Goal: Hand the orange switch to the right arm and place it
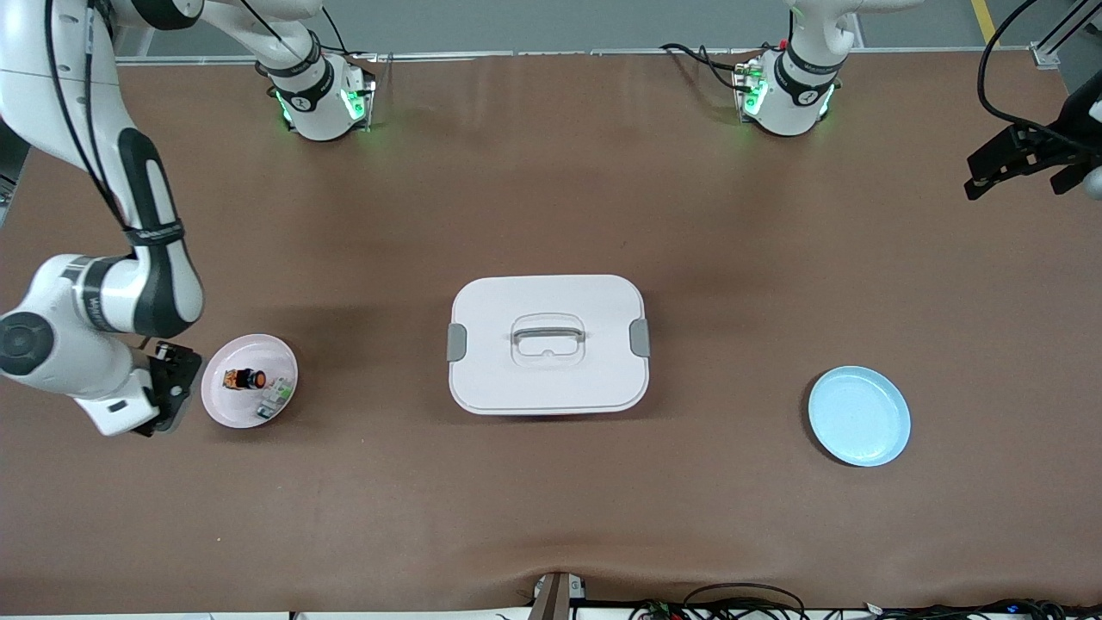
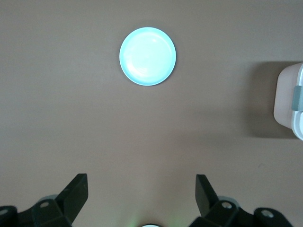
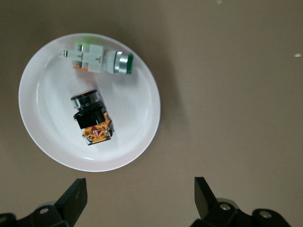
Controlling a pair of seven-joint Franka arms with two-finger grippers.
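Basically done: orange switch (image 3: 92,117) lies in pink plate (image 3: 142,75); right gripper (image 3: 137,201) spread empty beside plate, left gripper (image 2: 141,198) spread, waiting.

Black-and-orange switch (image 3: 92,118), white-green part (image 3: 99,59), pink plate (image 1: 225,405); pale blue plate (image 1: 859,417); white box (image 1: 548,344), brown table (image 1: 551,517).
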